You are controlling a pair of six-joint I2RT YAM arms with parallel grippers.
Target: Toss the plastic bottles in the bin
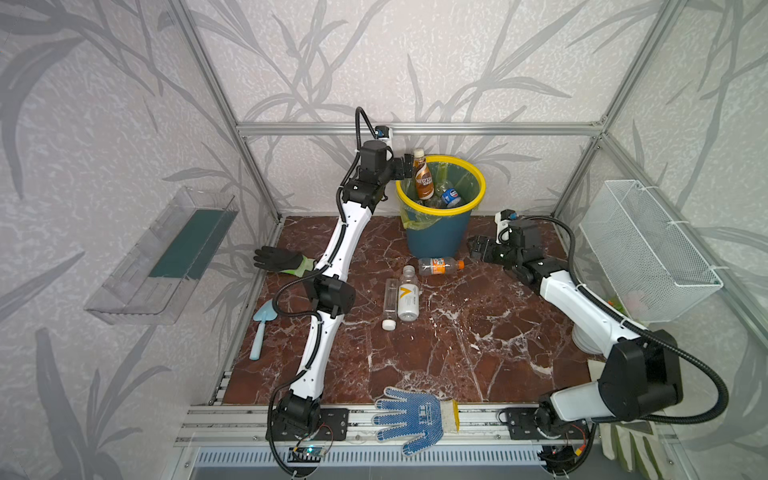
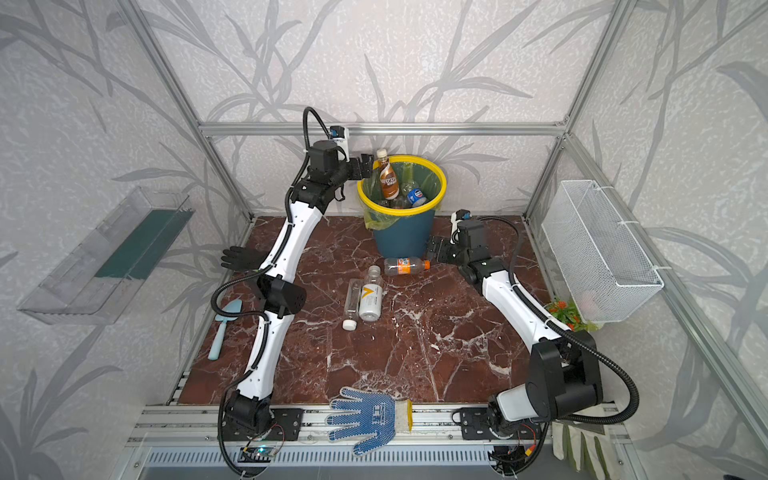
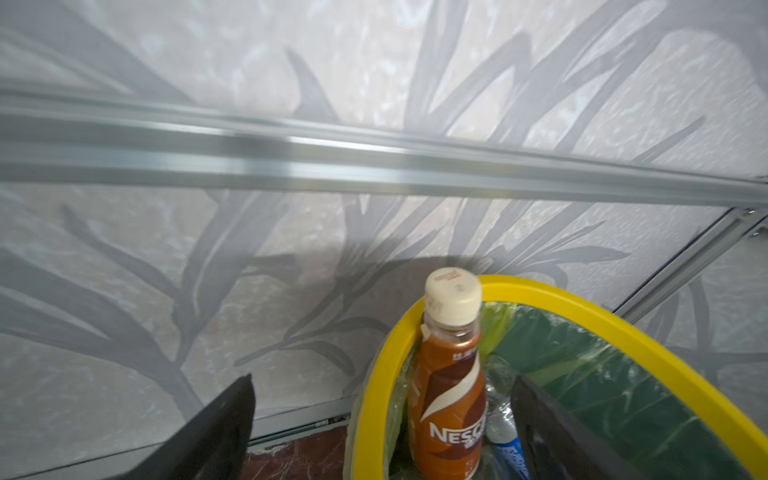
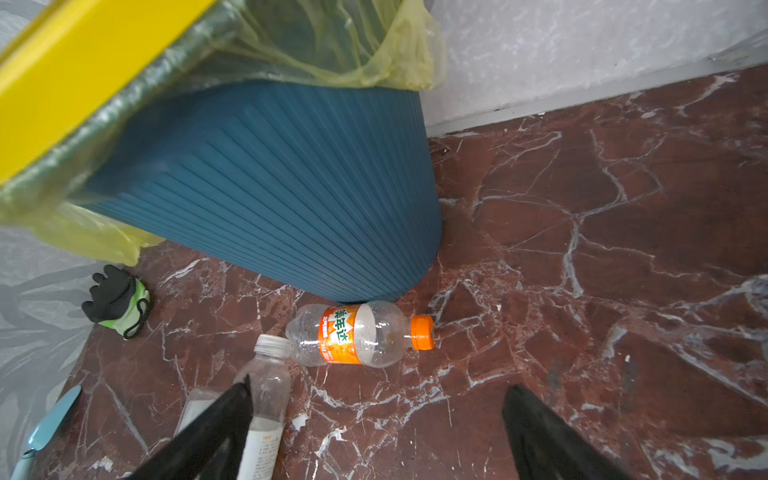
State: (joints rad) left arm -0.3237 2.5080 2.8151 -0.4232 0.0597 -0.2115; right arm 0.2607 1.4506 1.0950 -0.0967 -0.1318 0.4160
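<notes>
The bin (image 1: 436, 239) (image 2: 401, 239) (image 4: 270, 187), dark blue with a yellow rim (image 3: 582, 299), stands at the back of the floor. Inside it a brown bottle (image 1: 424, 178) (image 2: 388, 178) (image 3: 449, 395) leans upright against the rim, beside a blue-label bottle (image 1: 449, 196). My left gripper (image 1: 409, 166) (image 2: 368, 166) (image 3: 382, 378) hangs open at the rim, its fingers clear of the brown bottle. An orange-label bottle (image 1: 440, 266) (image 4: 357, 334) lies at the bin's foot. A white-label bottle (image 1: 408, 299) (image 4: 266, 399) and a clear bottle (image 1: 390, 303) lie nearer. My right gripper (image 1: 476, 247) (image 2: 436, 249) (image 4: 380, 384) is open and empty, well above the floor, to the right of the orange-label bottle.
A black glove (image 1: 278, 259) and a light-blue trowel (image 1: 262, 328) lie at the left edge. At the front rail lies a blue dotted glove (image 1: 409, 415). A white wire basket (image 1: 648, 249) hangs on the right wall, a clear tray (image 1: 162, 257) on the left wall.
</notes>
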